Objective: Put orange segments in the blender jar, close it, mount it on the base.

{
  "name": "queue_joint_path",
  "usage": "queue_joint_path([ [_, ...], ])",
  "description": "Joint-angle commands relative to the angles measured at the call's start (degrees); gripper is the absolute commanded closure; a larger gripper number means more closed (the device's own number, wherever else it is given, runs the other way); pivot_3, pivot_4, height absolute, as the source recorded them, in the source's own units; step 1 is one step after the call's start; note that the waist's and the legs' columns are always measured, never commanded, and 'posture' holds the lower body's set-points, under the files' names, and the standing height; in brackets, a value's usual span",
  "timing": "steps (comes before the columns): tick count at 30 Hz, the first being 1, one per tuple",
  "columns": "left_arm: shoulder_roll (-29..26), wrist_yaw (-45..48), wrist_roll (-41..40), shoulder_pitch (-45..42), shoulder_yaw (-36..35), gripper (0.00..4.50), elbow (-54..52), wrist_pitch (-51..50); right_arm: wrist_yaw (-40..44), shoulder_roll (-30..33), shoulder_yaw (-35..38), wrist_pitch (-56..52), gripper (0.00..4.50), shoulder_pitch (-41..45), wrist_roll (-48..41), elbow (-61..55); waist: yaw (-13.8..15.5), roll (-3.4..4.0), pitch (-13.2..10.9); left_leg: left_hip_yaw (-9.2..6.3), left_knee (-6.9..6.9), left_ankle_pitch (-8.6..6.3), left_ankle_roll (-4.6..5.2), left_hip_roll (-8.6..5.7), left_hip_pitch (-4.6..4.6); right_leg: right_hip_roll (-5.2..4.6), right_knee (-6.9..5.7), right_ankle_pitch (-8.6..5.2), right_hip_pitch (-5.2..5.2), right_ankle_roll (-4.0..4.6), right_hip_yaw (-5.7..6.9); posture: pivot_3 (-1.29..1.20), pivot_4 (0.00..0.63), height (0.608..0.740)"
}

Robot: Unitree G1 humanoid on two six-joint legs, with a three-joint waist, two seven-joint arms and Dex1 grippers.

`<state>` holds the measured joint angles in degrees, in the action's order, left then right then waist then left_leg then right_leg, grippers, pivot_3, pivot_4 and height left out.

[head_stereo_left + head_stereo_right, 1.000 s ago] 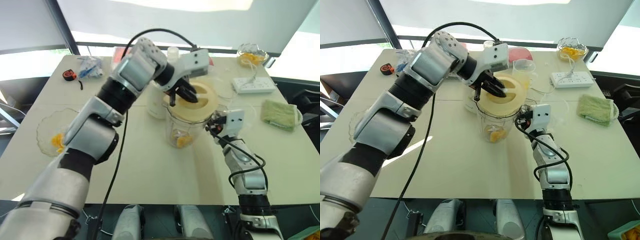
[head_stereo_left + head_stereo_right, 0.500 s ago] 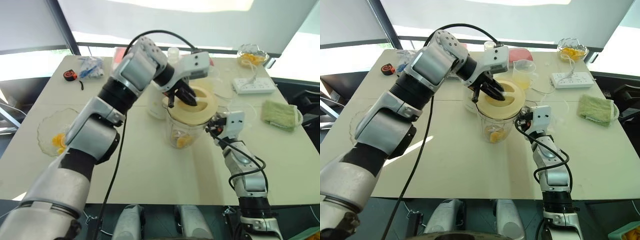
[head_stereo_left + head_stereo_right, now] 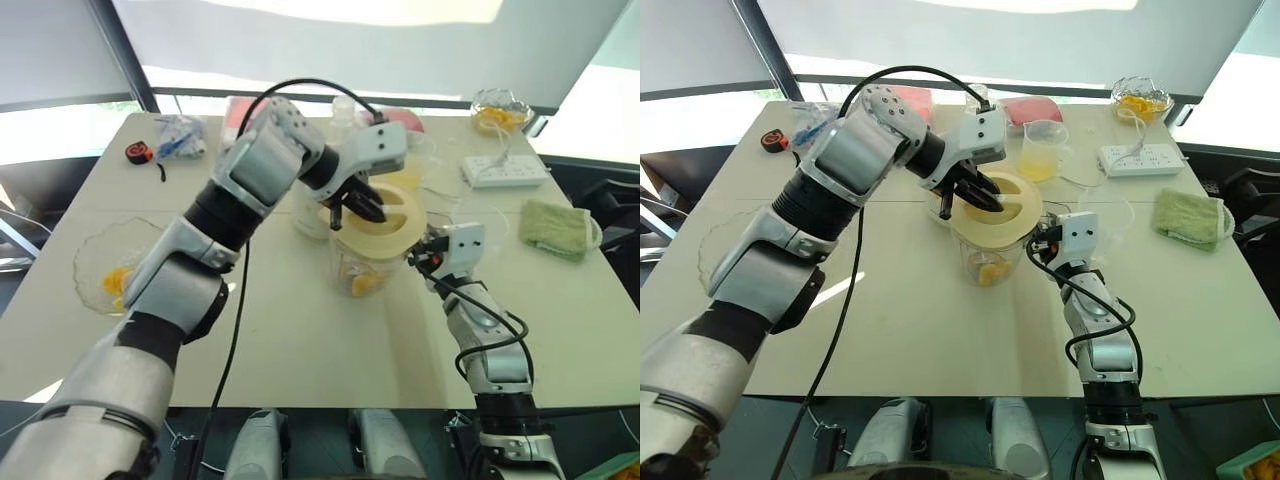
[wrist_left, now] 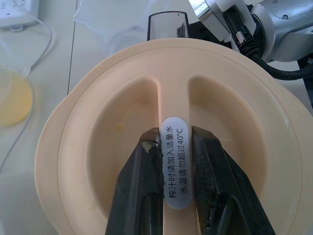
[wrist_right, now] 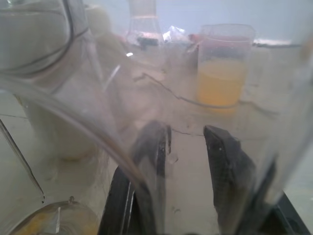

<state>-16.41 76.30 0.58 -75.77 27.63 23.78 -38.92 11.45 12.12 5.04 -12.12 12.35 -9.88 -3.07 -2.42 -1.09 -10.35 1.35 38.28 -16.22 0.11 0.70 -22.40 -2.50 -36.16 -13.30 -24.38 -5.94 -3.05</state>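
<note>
Two grippers: both at your frame centre.
Left gripper (image 4: 168, 193): fingers pinch the centre ridge of the cream lid (image 4: 122, 127), which sits on the blender jar (image 3: 992, 262).
Right gripper (image 5: 188, 149): fingers clamp the jar's handle.
Orange segments (image 3: 989, 270): at the jar's bottom.
Base (image 3: 943, 208): you'll see it just behind the jar, mostly hidden.
</note>
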Motion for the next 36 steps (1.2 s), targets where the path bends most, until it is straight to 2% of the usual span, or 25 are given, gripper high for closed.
queue_joint_path([
  [1, 0.86, -1.27, 1.10, 2.19, 1.69, 4.26, 0.66, 0.83, -1.25, -0.13, 1.08, -0.80, 3.37, 0.12, 0.30, -0.02, 0.05, -0.01, 0.02, 0.00, 0.01, 0.00, 0.00, 0.00, 0.01, 0.00, 0.00, 0.00, 0.02, 0.00, 0.00, 0.00, 0.150, 0.740],
  [7, 0.38, -2.10, 1.91, 4.11, 2.93, 4.26, -1.68, -2.54, -1.32, -0.20, 1.16, -0.85, 3.37, -0.16, 0.36, -0.32, 0.07, 0.00, 0.24, 0.00, 0.02, 0.00, 0.00, 0.00, 0.04, -0.01, 0.00, 0.00, 0.07, 0.00, 0.00, 0.00, 0.150, 0.740],
  [19, 2.06, -8.00, 1.22, 5.07, 3.24, 4.26, -2.82, -15.88, -1.25, -0.24, 1.09, -0.92, 3.37, 0.15, 0.45, -0.16, 0.28, 0.02, 0.67, -0.01, 0.03, 0.00, 0.00, -0.02, 0.23, -0.02, 0.03, -0.02, 0.33, 0.01, 0.01, 0.00, 0.150, 0.740],
  [29, 1.80, -7.98, 0.01, 6.27, 3.23, 4.26, -3.92, -13.89, -1.20, -0.12, 1.04, -1.11, 3.37, 0.05, 0.43, -0.23, 0.20, 0.05, 0.71, -0.03, -0.05, -0.01, -0.01, -0.01, 0.87, -0.06, 0.13, -0.17, 0.93, 0.17, 0.00, 0.00, 0.150, 0.740],
  [36, 2.00, -7.99, -0.20, 6.05, 3.19, 4.26, -4.12, -14.34, -1.31, -0.11, 1.09, -1.26, 3.37, 0.00, 0.42, -0.31, 0.19, 0.05, 0.71, -0.03, -0.06, -0.01, -0.01, -0.01, 0.87, -0.06, 0.13, -0.18, 0.94, 0.17, 0.00, 0.00, 0.150, 0.740],
])
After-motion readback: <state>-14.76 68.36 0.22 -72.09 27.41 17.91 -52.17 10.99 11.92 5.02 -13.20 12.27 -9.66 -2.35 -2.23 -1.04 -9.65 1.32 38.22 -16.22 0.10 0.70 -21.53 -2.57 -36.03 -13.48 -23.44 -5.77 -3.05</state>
